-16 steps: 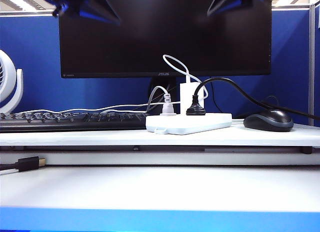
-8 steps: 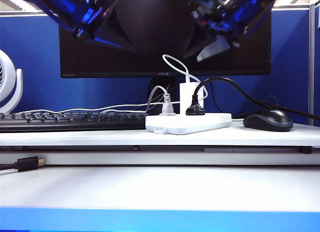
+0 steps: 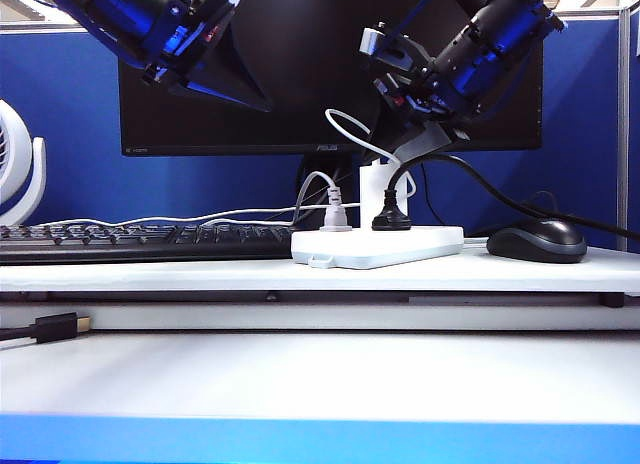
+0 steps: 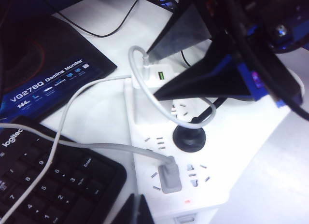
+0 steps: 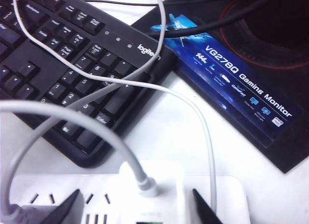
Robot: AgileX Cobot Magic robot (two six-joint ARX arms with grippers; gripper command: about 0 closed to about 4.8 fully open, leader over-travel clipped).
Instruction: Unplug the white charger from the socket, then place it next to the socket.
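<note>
Right jaws (image 5: 135, 204) spread astride white charger (image 5: 154, 195), tips cropped; left jaws (image 3: 225, 69) state unclear.

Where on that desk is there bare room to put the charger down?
Bare desk between socket and mouse, and along the front edge. Crowded behind, by the keyboard, cables and the right gripper over the charger.

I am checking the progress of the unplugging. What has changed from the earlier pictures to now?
Both arms have come down from the top edge. The right gripper now hangs open just above the white charger, not yet gripping it. The left gripper has lowered less, staying high at the left. The charger is still plugged into the socket; the grey plug, black plug and mouse are unmoved.
</note>
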